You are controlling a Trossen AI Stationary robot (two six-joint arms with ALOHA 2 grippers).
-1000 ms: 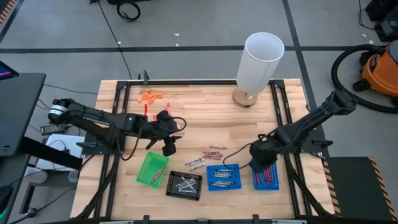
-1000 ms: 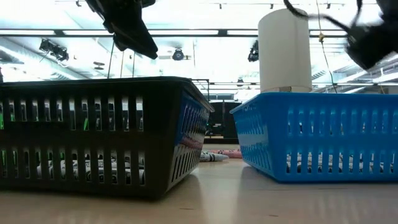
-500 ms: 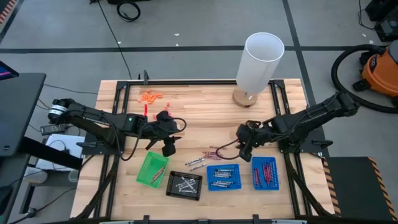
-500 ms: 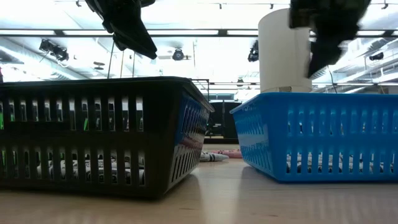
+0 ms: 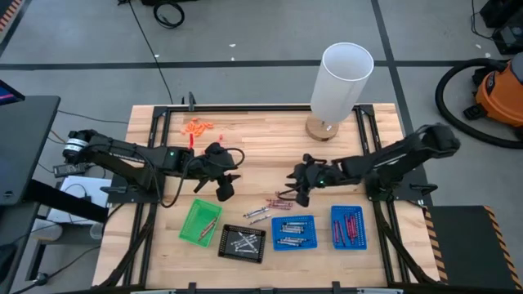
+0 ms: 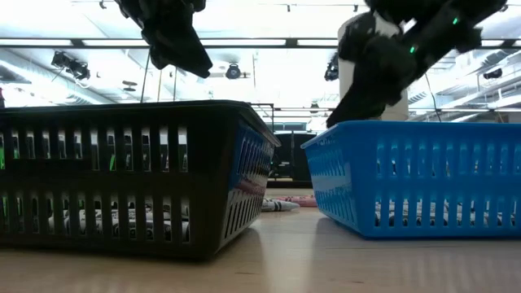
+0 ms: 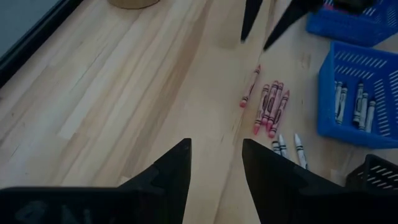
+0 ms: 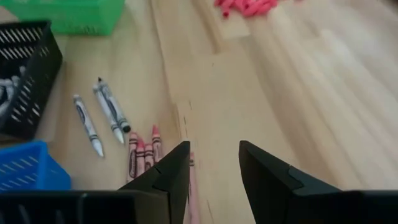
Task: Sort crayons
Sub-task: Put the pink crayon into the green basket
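— While the right gripper point(image 5: 299, 193) hangs over the middle of the worktop point(image 5: 270, 139), how do its jaws stand?

— Parted, with nothing between them. In its own wrist view the two dark fingers point(image 8: 168, 177) frame bare wood, and a small cluster of maroon crayons point(image 8: 142, 152) lies just beside one fingertip, untouched.

— And the left gripper point(image 5: 224, 184)?

— Also parted and empty. It hovers above the worktop on the left side, near the green tray point(image 5: 201, 221). Its wrist view looks across the wood at the same maroon crayons point(image 7: 269, 107) and at the right gripper's fingertips beyond them.

— Where are the loose crayons?

— On the worktop between the two grippers, just ahead of the trays: the maroon ones point(image 5: 280, 198) in a tight group, and a few grey-white crayons point(image 5: 256, 214) close by, nearer the black tray point(image 5: 243, 242).

— And the sorted ones?

— Grey-white sticks lie in the black tray and in the left blue tray point(image 5: 293, 233); dark red ones fill the right blue tray point(image 5: 349, 227). The green tray holds at least two sticks whose colour I cannot tell.

— Anything else?

— A tall white cylinder point(image 5: 341, 79) on a round wooden base at the far edge, and orange bits point(image 5: 197, 126) at the far left.
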